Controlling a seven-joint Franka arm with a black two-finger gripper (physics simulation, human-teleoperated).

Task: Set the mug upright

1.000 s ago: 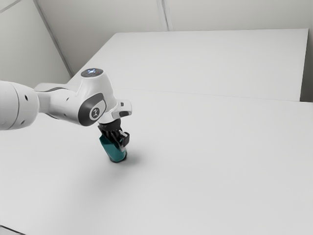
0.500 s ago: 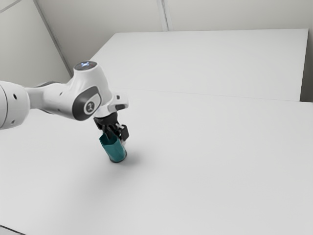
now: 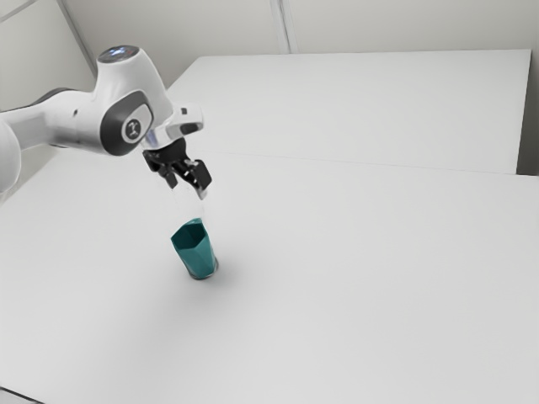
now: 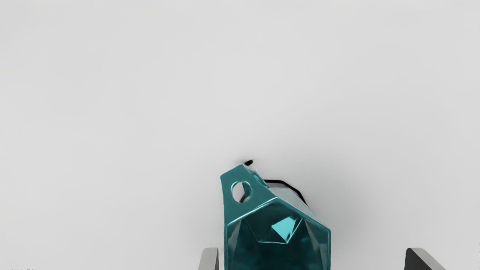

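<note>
Up in the air, clear of the mug, my gripper [image 3: 187,182] is open in the exterior view. Below it the teal faceted mug [image 3: 196,250] rests on the table, its mouth facing up and its body slanting somewhat toward the exterior view's left. In the wrist view the mug [image 4: 277,247] shows its dark hollow inside and a handle with a round hole. The fingertips of my gripper [image 4: 311,258] stand wide apart there, with the mug seen between them and lower down.
The white table [image 3: 362,269] spreads around the mug, with a faint seam across it behind the arm. Pale walls rise beyond its far edge. A dark line crosses the near left corner of the exterior view.
My gripper has risen away from the mug and moved slightly to the exterior view's left, leaving the mug free of the fingers. The mug has stayed in the same place and pose.
</note>
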